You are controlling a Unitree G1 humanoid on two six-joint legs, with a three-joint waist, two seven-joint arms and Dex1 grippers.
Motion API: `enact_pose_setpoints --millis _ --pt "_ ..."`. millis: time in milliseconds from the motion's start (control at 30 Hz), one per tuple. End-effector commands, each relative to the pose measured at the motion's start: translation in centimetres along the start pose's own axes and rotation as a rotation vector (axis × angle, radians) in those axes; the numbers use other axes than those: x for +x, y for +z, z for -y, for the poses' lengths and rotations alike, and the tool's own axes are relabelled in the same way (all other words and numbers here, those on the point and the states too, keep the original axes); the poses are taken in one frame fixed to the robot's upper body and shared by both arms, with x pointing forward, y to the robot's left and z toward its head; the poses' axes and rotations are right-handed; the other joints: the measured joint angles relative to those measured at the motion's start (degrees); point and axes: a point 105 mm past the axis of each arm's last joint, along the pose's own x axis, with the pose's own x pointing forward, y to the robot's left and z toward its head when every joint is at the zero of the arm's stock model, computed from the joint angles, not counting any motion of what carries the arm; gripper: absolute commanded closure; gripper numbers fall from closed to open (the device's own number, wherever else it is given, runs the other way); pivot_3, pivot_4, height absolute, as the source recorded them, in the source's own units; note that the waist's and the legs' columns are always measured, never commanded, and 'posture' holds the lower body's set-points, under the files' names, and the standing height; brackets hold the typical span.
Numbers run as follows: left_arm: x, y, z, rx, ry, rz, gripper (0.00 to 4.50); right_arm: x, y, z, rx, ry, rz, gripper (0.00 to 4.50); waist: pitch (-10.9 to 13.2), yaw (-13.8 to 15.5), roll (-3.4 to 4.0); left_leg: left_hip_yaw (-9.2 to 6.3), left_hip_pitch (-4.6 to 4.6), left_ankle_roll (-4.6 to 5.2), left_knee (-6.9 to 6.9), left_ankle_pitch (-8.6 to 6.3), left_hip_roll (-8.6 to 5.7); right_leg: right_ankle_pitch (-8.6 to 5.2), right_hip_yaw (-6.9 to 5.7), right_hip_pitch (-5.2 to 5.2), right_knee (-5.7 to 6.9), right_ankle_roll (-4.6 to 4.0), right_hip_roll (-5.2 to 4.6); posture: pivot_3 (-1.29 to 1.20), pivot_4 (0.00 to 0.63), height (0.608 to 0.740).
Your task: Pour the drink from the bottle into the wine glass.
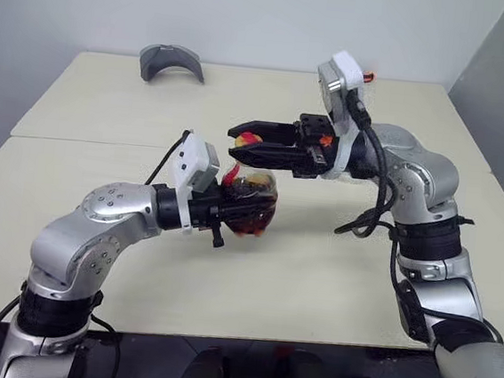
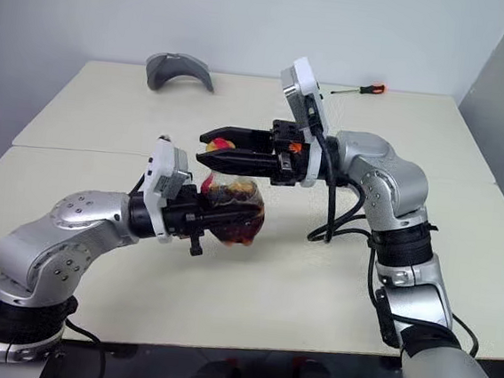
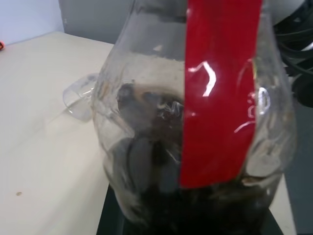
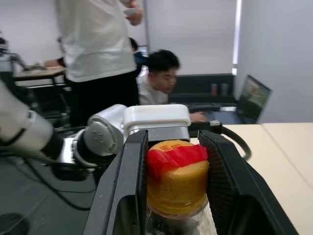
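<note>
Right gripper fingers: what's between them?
The bottle's yellow cap, with the red label strip over its top. The right wrist view shows the right gripper closed on it, one finger at each side.

The bottle point(image 3: 195, 122) runs off the left wrist view's edges at neck and base, its lower body shows past the left tool point(image 1: 248, 208) in the head views, and the wine glass point(image 3: 78, 98) shows only as a clear sliver behind it.
</note>
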Motion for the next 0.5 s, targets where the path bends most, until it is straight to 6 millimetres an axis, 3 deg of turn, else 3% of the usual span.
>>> enact_pose_setpoints --millis 33,100,133,367,500 --pt "0.2 1.6 1.7 0.044 -0.054 0.056 3.74 1.2 0.3 -0.2 -0.016 0.048 -0.011 3.24 0.0 0.02 0.0 0.0 0.0 -0.03 0.0 0.02 0.0 0.0 0.0 0.0 0.0 0.0 0.0 0.0 0.15 0.74" --pt "0.1 1.6 1.2 0.043 -0.029 0.055 3.74 1.0 0.6 0.3 -0.009 0.016 0.002 3.24 0.0 0.03 0.0 0.01 0.0 -0.06 0.0 0.03 0.0 0.0 0.0 0.0 -0.01 0.0 0.0 0.0 0.15 0.74" --pt "0.1 1.5 1.0 0.043 -0.018 0.056 3.74 0.7 0.7 0.5 -0.006 0.007 0.007 2.49 0.0 0.03 0.0 0.01 0.0 -0.07 0.0 0.04 0.0 0.0 0.01 0.0 -0.01 0.0 0.0 0.0 0.15 0.74" --pt "0.2 0.4 -0.1 0.009 0.055 0.051 3.75 -1.8 1.0 0.7 0.01 -0.17 0.032 0.09 0.0 0.16 0.0 0.01 -0.03 -0.08 0.01 0.05 0.0 0.01 0.01 0.0 -0.02 -0.01 -0.01 0.0 0.15 0.74" --pt "0.1 -0.4 -0.9 -0.007 0.1 0.046 3.75 -2.8 0.9 0.0 0.01 -0.247 0.031 0.0 0.0 0.17 0.0 0.02 -0.03 -0.08 0.0 0.04 0.0 0.01 0.01 -0.01 -0.01 -0.01 -0.01 0.0 0.15 0.74"
